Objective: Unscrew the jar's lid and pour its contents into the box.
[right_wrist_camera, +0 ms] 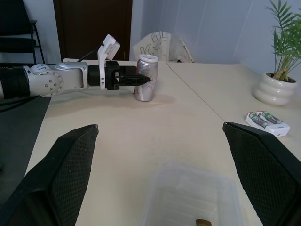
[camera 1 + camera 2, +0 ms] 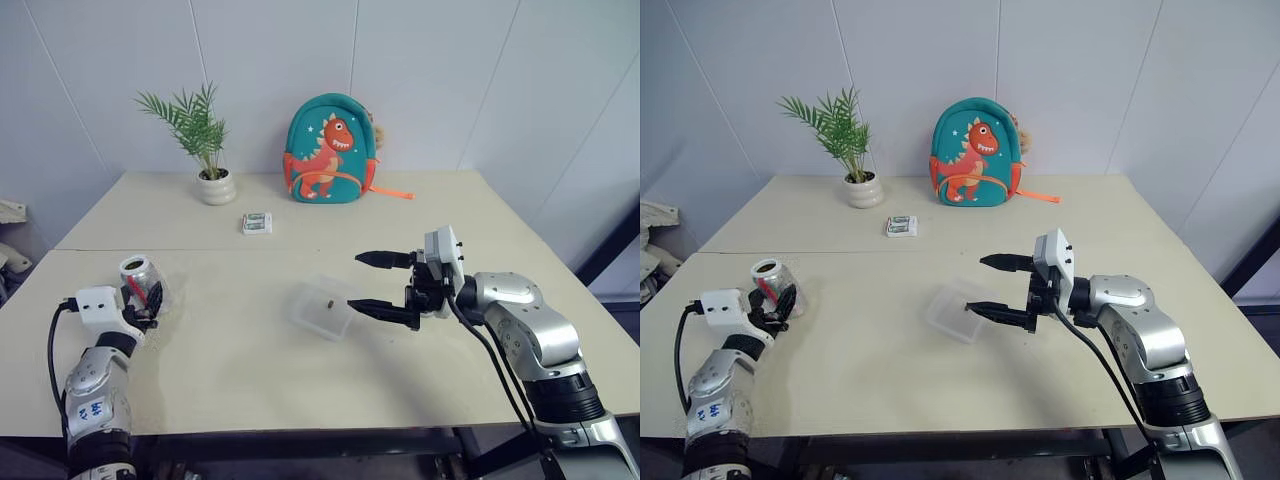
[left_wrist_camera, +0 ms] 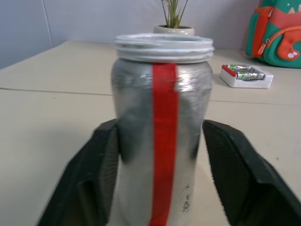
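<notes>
Over on the far left of the table (image 2: pixel 250 360), the left gripper (image 2: pixel 150 301) sits low at the jar (image 2: pixel 141 277), its 2 black fingers (image 3: pixel 96 174) set on either side of the silvery body with the red stripe. From the left wrist view the fingers look parted, with a thin gap showing between at least 1 of them and the metal, so whether they actually press the jar I cannot tell. And the jar stands upright on the tabletop, mouth bare, threaded rim on show, no cap on it.

Moving along, at the back of the table a small palm in a white plant pot (image 2: pixel 215 186) stands near the wall, and just in front of it and a little right lies a small green-and-white packet (image 2: pixel 257 223). Next, a teal dinosaur backpack (image 2: pixel 330 150) leans at the wall, right of the pot.

Now to the middle: the box (image 2: pixel 322 307), clear plastic and shallow, rests flat on the table, well apart from the jar. Inside it lies 1 tiny dark brownish bit, the contents (image 2: pixel 330 302).

Right beside the box comes the right gripper (image 2: pixel 372 283), pointing across toward the robot's left, jaws spread wide and holding nothing. 1 finger reaches to the near right edge of the box, the other hangs above and behind it. The lid I cannot make out anywhere.
</notes>
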